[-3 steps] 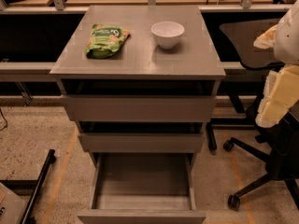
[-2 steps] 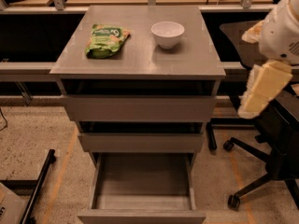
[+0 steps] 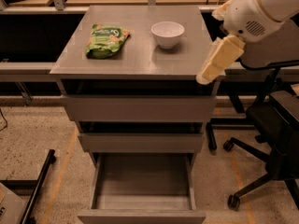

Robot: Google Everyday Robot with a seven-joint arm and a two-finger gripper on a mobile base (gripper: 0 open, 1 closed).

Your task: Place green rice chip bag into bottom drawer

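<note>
The green rice chip bag (image 3: 105,40) lies flat on the grey cabinet top (image 3: 140,59), at its left side. The bottom drawer (image 3: 142,185) is pulled out toward me and its grey inside shows nothing in it. My gripper (image 3: 216,62) hangs from the white arm (image 3: 257,10) over the right edge of the cabinet top, well to the right of the bag and apart from it. It holds nothing that I can see.
A white bowl (image 3: 167,33) stands on the cabinet top between the bag and the gripper. The two shallower drawers (image 3: 140,108) above are slightly ajar. A black office chair (image 3: 273,139) stands at the right. A black bar (image 3: 37,185) lies on the floor at the lower left.
The arm and gripper have moved left from the frame's right edge to the cabinet top's right edge. The bag, the bowl and the drawers have not moved.
</note>
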